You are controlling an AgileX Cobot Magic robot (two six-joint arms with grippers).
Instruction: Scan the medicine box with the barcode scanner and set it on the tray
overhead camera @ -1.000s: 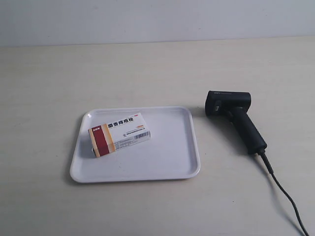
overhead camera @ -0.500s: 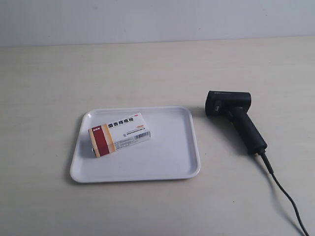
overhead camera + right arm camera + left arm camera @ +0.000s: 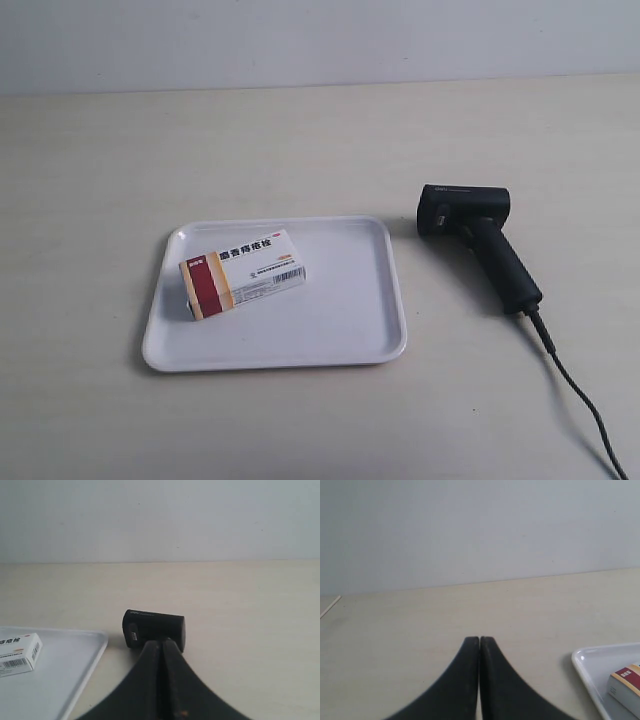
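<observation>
Nothing had budged since the earlier frame: the medicine box (image 3: pixel 242 273) sat flat in the tray (image 3: pixel 350 330), long axis slanted, red end toward the tray's left rim. The scanner (image 3: pixel 478 240) lay beside it on the table (image 3: pixel 300 140), head aimed at the tray, while the left end effector (image 3: pixel 479 641) and right end effector (image 3: pixel 162 643) were both pinched closed on nothing.

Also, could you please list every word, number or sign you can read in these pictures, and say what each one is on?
Box, top face: large black Chinese characters, too blurred to read surely.
Box, side face: a barcode with digits, too small to read.
Box, dark red end: small white lettering, unreadable.
Scanner, head: a small pale brand mark, too small to read.
Tray: none.
</observation>
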